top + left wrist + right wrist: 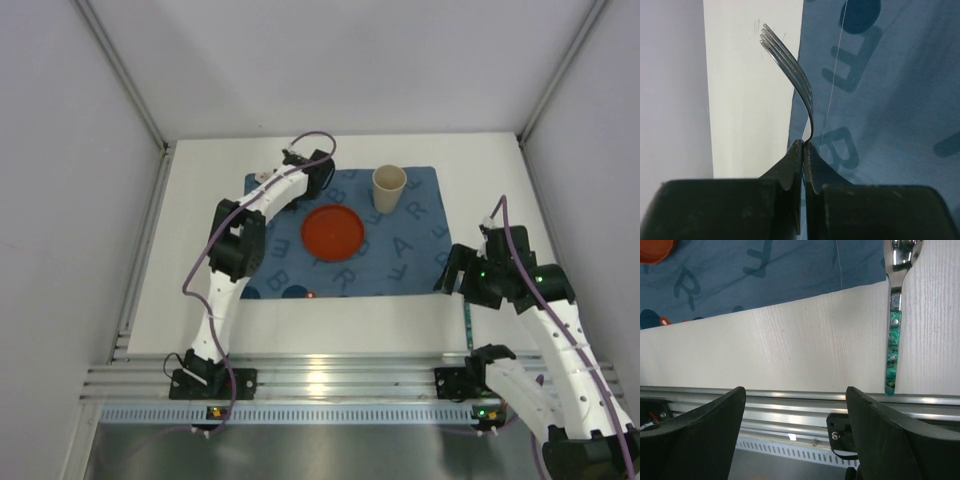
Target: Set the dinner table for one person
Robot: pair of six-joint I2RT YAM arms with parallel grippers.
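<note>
The white dinner table (190, 290) carries a blue letter-printed placemat (400, 255) with an orange plate (333, 232) and a beige cup (389, 188) on it. My left gripper (320, 170) is at the mat's far left corner. In the left wrist view it (804, 145) is shut on the handle of a metal fork (790, 70), tines pointing away over the mat's edge (880, 100). My right gripper (450, 272) is open and empty (795, 405) over the table's near right side. A green-handled steel utensil (892, 340) lies on the table to its right (468, 322).
A ribbed aluminium rail (320, 385) runs along the near edge, with both arm bases bolted to it. Grey walls (80, 150) enclose the table on the left, far and right sides. The plate's edge shows in the right wrist view (652, 250).
</note>
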